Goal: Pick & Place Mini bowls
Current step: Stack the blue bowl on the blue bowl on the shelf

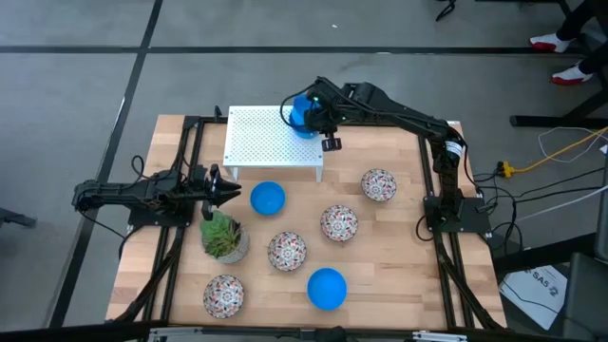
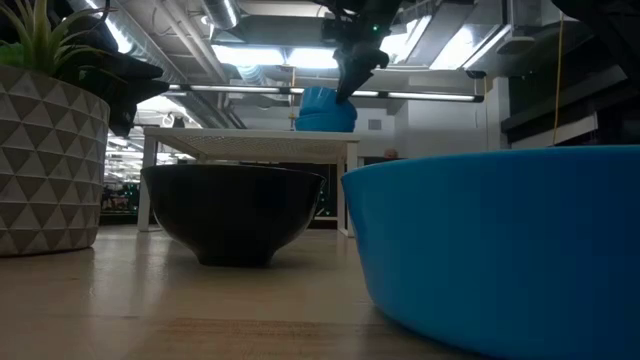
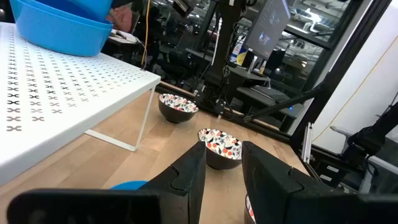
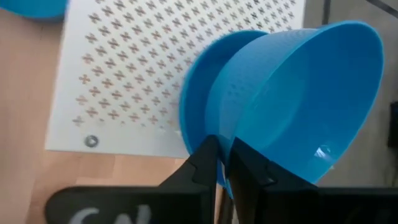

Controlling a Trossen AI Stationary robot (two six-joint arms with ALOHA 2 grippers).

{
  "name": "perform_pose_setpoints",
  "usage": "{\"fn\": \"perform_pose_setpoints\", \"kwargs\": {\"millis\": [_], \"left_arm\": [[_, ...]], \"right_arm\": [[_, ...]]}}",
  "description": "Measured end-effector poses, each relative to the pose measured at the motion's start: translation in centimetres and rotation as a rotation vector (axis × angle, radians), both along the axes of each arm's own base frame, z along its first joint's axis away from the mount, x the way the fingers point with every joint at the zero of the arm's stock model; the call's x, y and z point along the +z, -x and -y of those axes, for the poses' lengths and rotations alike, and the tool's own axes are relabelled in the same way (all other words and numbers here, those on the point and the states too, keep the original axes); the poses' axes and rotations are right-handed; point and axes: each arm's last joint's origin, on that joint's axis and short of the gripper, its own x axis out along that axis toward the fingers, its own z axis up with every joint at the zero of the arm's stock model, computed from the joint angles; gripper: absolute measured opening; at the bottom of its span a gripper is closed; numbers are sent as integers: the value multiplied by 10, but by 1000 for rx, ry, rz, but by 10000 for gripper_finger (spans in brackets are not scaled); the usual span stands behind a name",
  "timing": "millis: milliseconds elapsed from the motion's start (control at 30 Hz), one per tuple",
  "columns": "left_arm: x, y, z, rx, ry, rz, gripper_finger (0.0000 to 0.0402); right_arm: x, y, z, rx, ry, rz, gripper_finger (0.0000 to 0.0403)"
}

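A white perforated rack point(image 1: 271, 144) stands at the table's far middle. My right gripper point(image 1: 310, 114) is over its far right corner, shut on a plain blue bowl point(image 4: 311, 93) that sits tilted in a second blue bowl point(image 4: 189, 112). This stack also shows in the left wrist view point(image 3: 56, 25) and on the rack in the low view point(image 2: 325, 110). My left gripper point(image 1: 228, 190) is open and empty at the table's left, beside a blue bowl point(image 1: 268, 198) resting on the table. Another blue bowl point(image 1: 326, 288) and several patterned white bowls point(image 1: 338, 223) stand on the wood. My right gripper pinches the blue bowl's rim point(image 4: 225, 146) between its two fingers, one finger inside the wall and one outside. The fingers come slanting down from the table's right. The bowl is tilted, nested in the other blue bowl on the rack. Whether the fingers take one wall or both, I cannot tell.
A potted green succulent point(image 1: 224, 237) stands near my left gripper, toward the table's near edge. Patterned bowls lie at the right point(image 1: 378, 185), the middle point(image 1: 287, 252) and the near left point(image 1: 224, 294). The rack's left part point(image 1: 252, 142) is bare.
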Motion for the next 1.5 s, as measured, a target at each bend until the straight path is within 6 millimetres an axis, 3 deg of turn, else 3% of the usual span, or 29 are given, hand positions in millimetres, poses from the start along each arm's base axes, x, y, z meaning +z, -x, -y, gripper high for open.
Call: {"fn": "perform_pose_setpoints", "kwargs": {"millis": [400, 733, 933, 1133, 1367, 1500], "left_arm": [[0, 0, 0, 0, 0, 0, 100], [0, 0, 0, 0, 0, 0, 100], [0, 0, 0, 0, 0, 0, 100], [0, 0, 0, 0, 0, 0, 100], [0, 0, 0, 0, 0, 0, 100], [0, 0, 0, 0, 0, 0, 100]], "right_arm": [[0, -1, -1, 26, -40, 17, 40], [1, 3, 5, -79, 103, -44, 129], [1, 2, 4, -62, 85, -36, 144], [2, -1, 2, -8, 23, 16, 119], [1, 0, 2, -2, 20, 8, 14], [1, -1, 2, 15, 31, 1, 15]]}}
